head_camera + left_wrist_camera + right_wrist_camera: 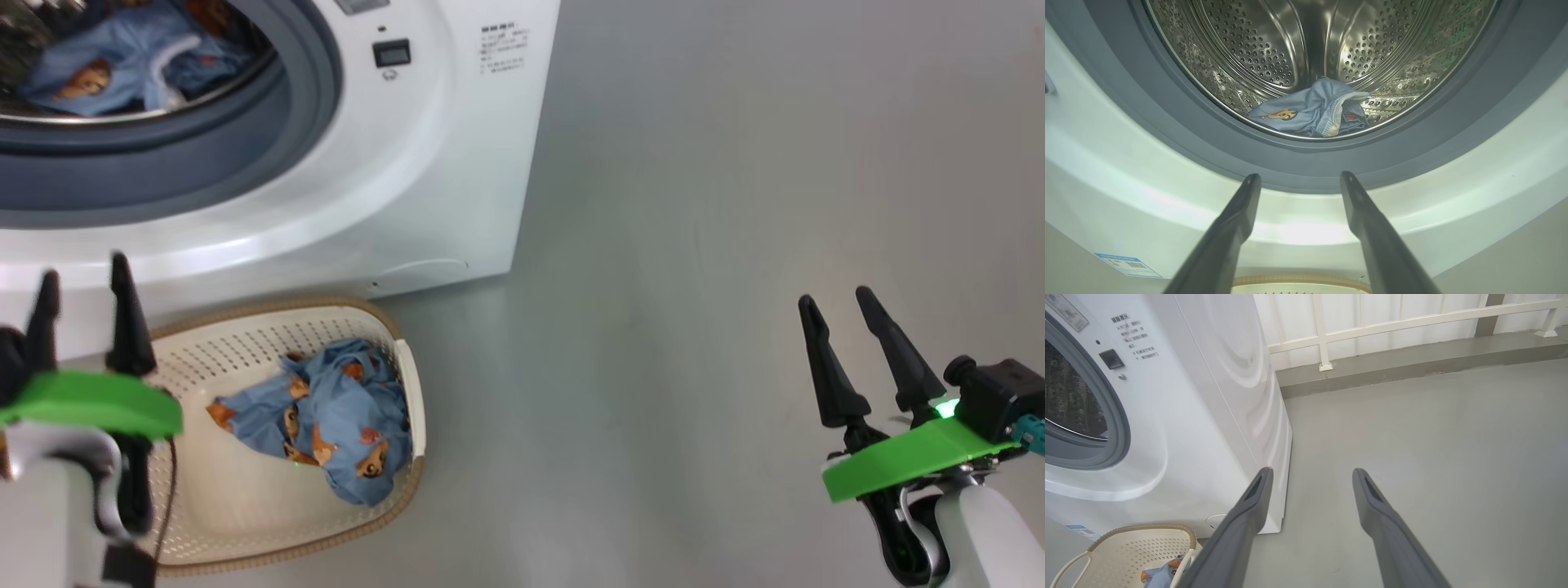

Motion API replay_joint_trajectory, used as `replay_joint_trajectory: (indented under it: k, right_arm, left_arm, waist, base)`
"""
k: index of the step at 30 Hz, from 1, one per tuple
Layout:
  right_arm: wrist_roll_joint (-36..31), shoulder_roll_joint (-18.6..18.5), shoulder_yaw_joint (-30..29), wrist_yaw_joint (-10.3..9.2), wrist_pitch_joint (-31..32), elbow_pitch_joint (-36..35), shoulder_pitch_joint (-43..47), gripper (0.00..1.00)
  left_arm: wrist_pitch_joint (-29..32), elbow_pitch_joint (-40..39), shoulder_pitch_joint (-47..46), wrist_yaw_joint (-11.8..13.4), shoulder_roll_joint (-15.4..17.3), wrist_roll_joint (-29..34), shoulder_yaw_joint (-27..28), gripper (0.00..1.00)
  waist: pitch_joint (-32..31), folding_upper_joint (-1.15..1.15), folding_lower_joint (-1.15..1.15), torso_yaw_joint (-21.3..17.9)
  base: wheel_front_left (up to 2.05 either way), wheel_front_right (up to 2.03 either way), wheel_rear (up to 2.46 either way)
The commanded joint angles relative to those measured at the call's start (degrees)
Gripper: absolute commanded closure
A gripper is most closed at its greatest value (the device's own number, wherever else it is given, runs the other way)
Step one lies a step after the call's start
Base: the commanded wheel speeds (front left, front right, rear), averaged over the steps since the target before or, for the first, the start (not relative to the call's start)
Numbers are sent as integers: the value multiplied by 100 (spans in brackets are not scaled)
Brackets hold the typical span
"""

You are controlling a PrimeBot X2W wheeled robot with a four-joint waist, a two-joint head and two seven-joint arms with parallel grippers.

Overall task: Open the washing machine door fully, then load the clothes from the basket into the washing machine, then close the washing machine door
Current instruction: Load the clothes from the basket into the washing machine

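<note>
The washing machine (424, 163) stands with its mouth uncovered; the washing machine door is out of view. One piece of the clothes (122, 69) (1310, 112) lies at the bottom of the steel drum (1274, 49). More of the clothes (326, 420) (1163, 573) sit bunched in the basket (220, 506) (1126, 547) on the floor before the machine. My left gripper (82, 273) (1300, 176) is open and empty, above the basket's left end, pointing at the grey seal (1306, 167). My right gripper (837, 298) (1312, 470) hangs open and empty over bare floor to the right.
Grey floor (735, 204) stretches to the right of the machine. In the right wrist view a white railing (1412, 322) and a low kerb run along the back wall. A blue label (1126, 264) sits low on the machine's front.
</note>
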Motion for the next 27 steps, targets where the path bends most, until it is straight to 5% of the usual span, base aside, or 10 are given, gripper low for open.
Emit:
replay_joint_trajectory:
  k: [1,27]
  right_arm:
    - [-14,-105,96,16,-68,-96,167,0]
    - [86,-449,-163,16,-68,-152,1394,0]
  left_arm:
    - [-34,-242,221,-15,135,70,192,0]
    - [-35,-2074,3065,-15,-374,377,543,0]
  waist:
    - [-244,0,0,116]
    - [-1594,0,0,378]
  base:
    - [0,0,0]
    - [0,0,0]
